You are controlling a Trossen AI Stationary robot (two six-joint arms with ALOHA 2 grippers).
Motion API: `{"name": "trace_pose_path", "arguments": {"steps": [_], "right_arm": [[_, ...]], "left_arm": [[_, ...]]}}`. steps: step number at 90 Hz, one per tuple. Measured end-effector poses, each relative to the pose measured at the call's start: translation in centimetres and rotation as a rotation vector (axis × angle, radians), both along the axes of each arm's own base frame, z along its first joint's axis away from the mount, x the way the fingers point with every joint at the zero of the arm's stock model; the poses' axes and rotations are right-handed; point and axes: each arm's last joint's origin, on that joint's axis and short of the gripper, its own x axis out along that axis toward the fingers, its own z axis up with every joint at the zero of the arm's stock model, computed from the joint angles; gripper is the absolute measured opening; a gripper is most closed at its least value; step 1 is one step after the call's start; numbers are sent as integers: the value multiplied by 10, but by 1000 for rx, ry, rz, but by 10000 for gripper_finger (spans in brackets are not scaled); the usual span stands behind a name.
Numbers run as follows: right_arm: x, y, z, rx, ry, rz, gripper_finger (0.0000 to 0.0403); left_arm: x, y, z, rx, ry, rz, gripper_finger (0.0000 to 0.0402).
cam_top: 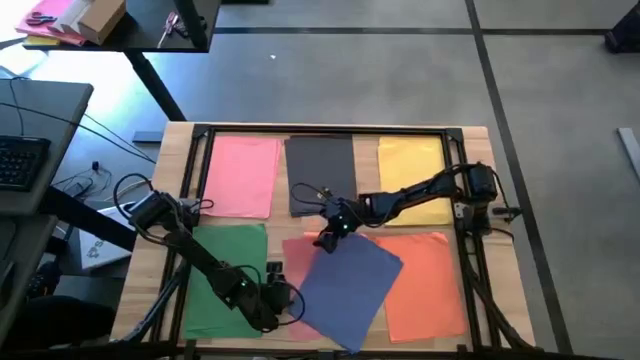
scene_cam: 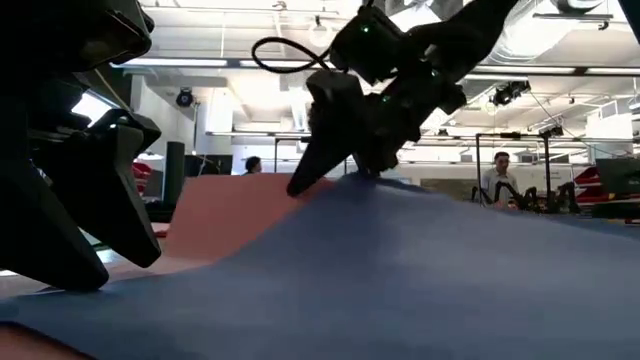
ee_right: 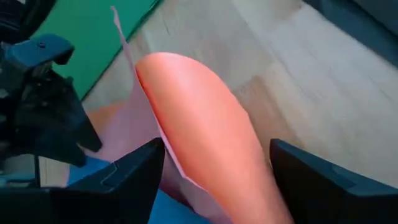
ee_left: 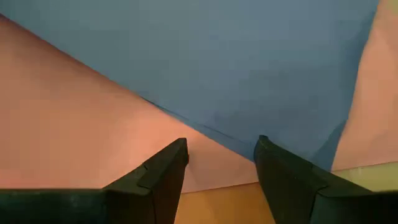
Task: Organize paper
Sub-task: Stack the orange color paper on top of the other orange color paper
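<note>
A: Front edge of the table first. What do you have there?

B: You have the left gripper (cam_top: 283, 297) low at the near edge, fingers parted with a clear gap and nothing between them. Its wrist view shows it just above the edge of a thin salmon-pink paper sheet (ee_left: 74, 124), with the light wooden table (ee_left: 217, 208) below.

A: And lying over that sheet?

B: A thin blue rectangular paper sheet (cam_top: 350, 285), turned at an angle, covers part of it. A green paper sheet (cam_top: 225, 265) lies flat on the left side, and an orange paper sheet (cam_top: 425, 280) on the right.

A: Mid-table?

B: Your right gripper (cam_top: 326, 238) sits at the far corner of the blue sheet. Its fingers are spread, and the salmon-pink sheet's edge curls up between them; I cannot tell whether they touch it. The low view shows that sheet lifted in a hump behind the blue one.

A: Back row?

B: A pink paper sheet (cam_top: 242, 175), a dark grey paper sheet (cam_top: 320, 165) and a yellow paper sheet (cam_top: 410, 160), flat, side by side.
</note>
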Motion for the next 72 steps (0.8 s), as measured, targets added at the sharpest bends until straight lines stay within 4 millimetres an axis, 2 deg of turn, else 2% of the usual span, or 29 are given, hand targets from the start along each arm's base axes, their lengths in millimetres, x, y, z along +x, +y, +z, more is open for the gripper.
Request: {"name": "trace_pose_path", "arguments": {"steps": [34,47,64,72], "right_arm": [[27,3,40,25,-151,52,275],[30,4,47,34,-175,75,275],[43,8,76,32,-302,184,275],[45,10,82,18,-338,264,275]], "left_arm": [[-2,-2,0,7,-7,0,176],[-2,-2,0,6,-6,-1,176],[-2,-2,0,6,-6,-1,176],[-2,-2,0,6,-6,-1,176]]}}
